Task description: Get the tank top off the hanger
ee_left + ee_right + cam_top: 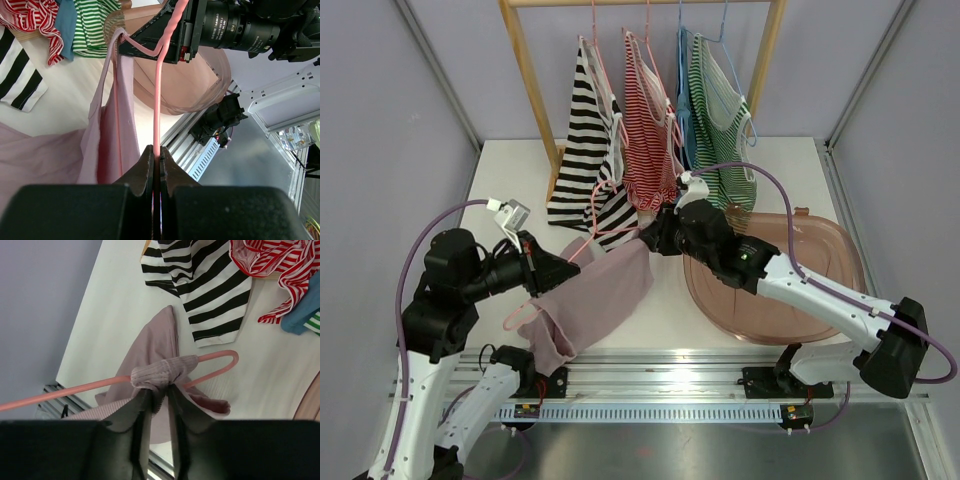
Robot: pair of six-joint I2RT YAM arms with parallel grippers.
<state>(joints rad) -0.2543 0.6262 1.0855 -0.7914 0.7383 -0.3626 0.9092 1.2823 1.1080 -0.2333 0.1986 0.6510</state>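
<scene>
A mauve ribbed tank top (595,298) hangs on a pink hanger (582,248) held above the table between my arms. My left gripper (563,270) is shut on the hanger's pink wire (158,125). My right gripper (650,238) is closing on the tank top's strap (162,371), which is bunched round the hanger's arm near its curved end (227,360). The tank top's body (107,145) droops below the hanger toward the table's front edge.
A wooden rack (532,75) at the back holds a black-and-white striped top (588,150), a red striped top (648,130) and a green striped top (720,110). A brown translucent tub (800,270) sits at the right. A metal rail (700,370) runs along the front edge.
</scene>
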